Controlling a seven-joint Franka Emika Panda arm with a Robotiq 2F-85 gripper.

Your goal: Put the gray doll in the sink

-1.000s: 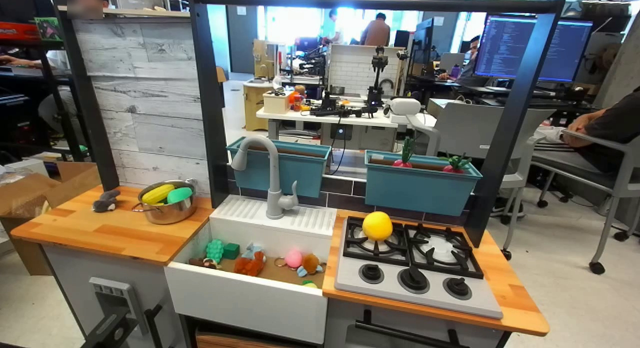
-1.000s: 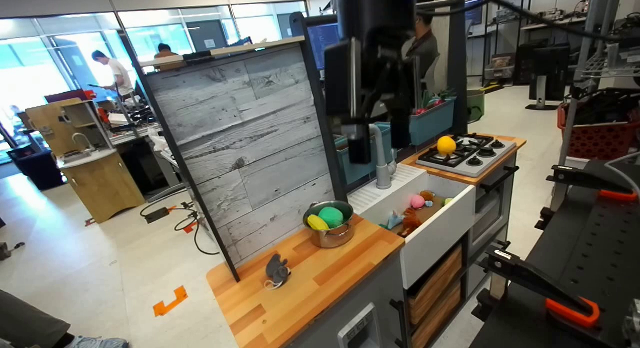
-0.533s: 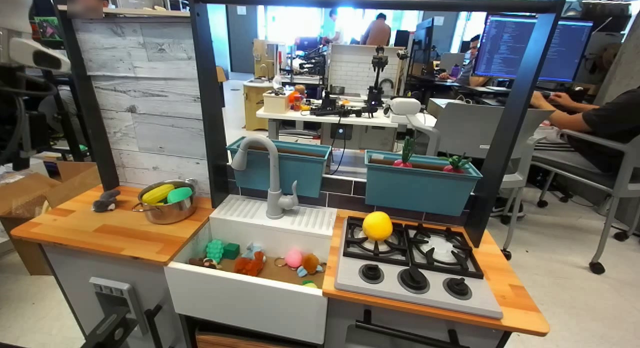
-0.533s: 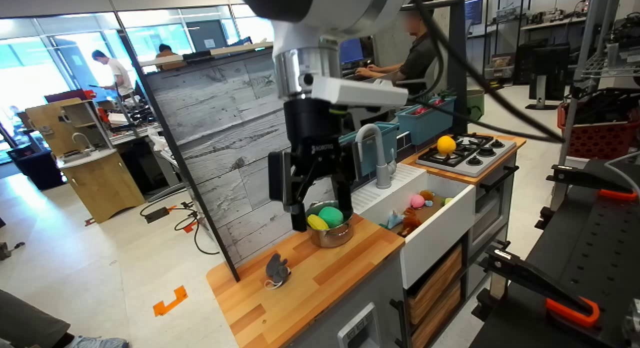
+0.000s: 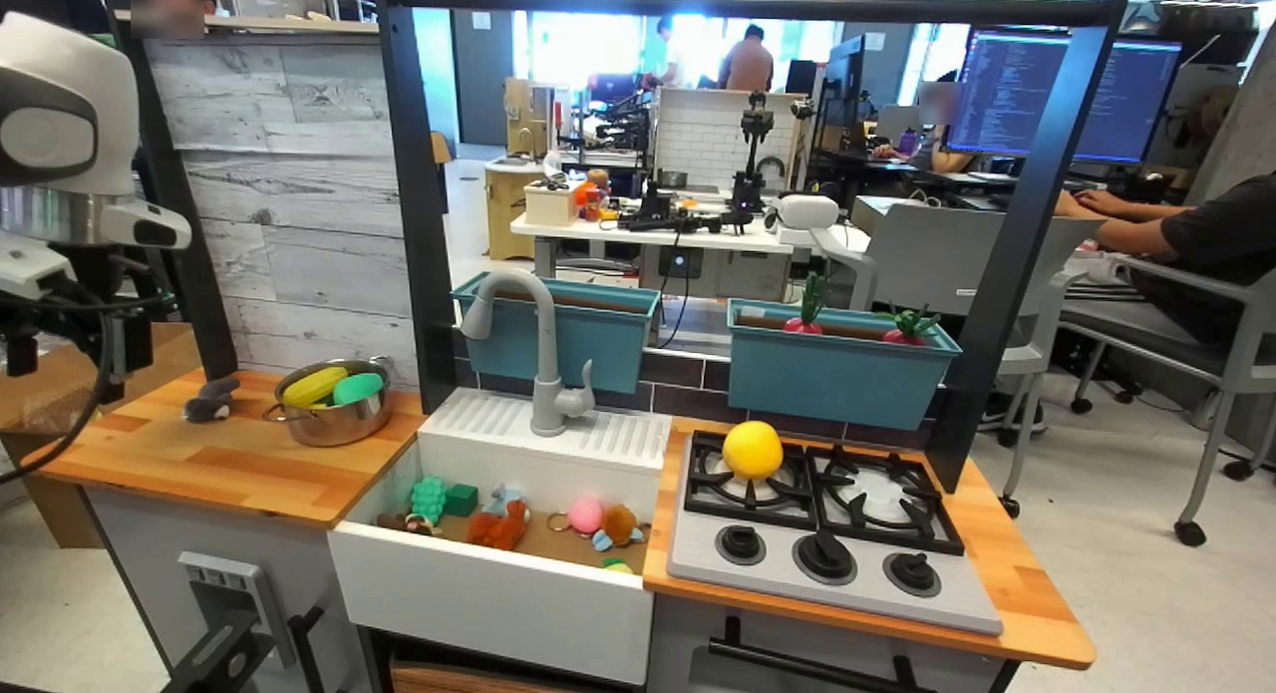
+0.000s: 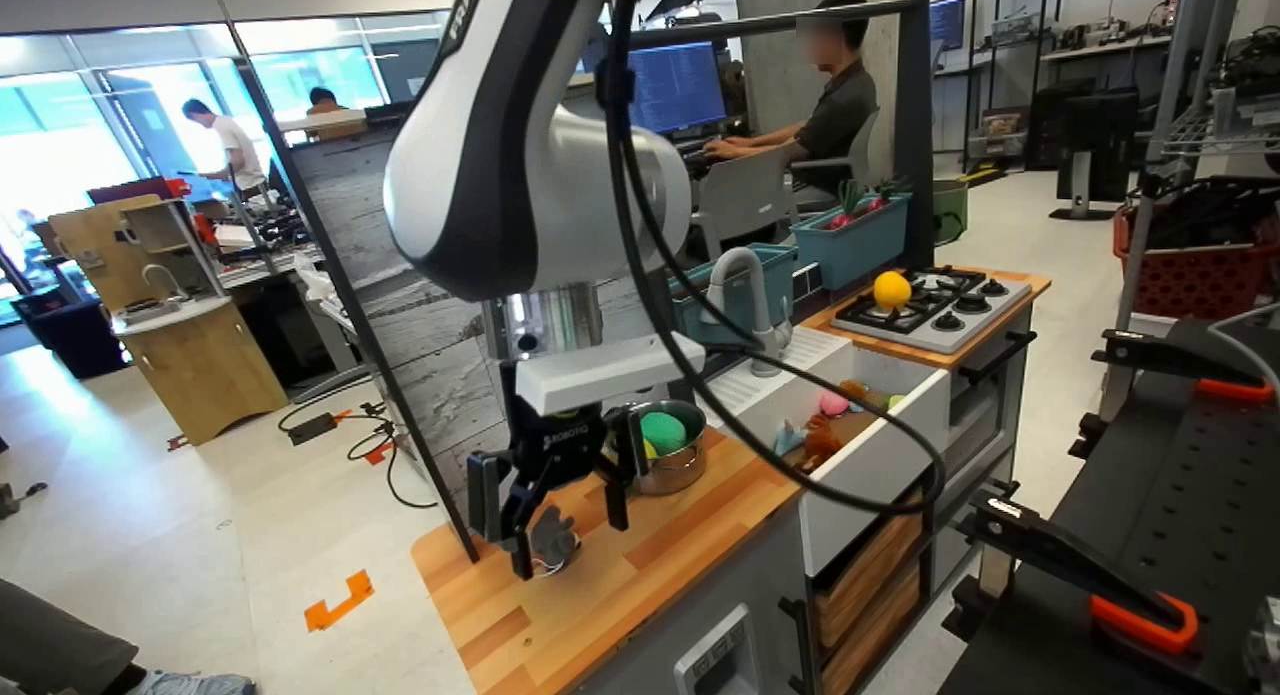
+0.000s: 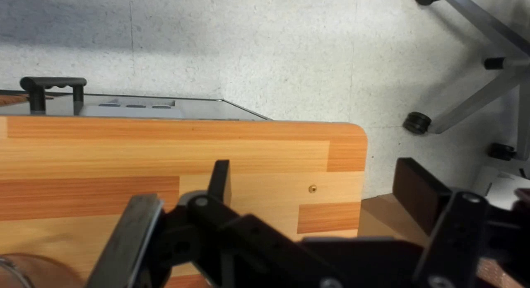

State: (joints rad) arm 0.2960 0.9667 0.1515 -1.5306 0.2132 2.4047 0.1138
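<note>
The gray doll (image 5: 211,401) lies on the left wooden counter, beside the pot. In an exterior view it shows partly behind a gripper finger (image 6: 557,537). It does not show in the wrist view. My gripper (image 6: 570,538) is open and empty, pointing down above the counter. In an exterior view it (image 5: 68,369) hangs at the far left, to the left of the doll. In the wrist view its fingers stand wide apart over the counter's end (image 7: 313,176). The white sink (image 5: 488,598) holds several toys; it also shows in an exterior view (image 6: 875,465).
A metal pot (image 5: 334,426) with yellow and green toys stands between doll and sink. A tall wood-look panel (image 5: 299,214) rises behind the counter. A gray faucet (image 5: 546,364) stands over the sink. A black cable (image 6: 850,495) hangs from the arm across the sink's front.
The arm has come down into view. In an exterior view the gripper has moved down and left, from above the pot to in front of the doll. The doll has not moved.
</note>
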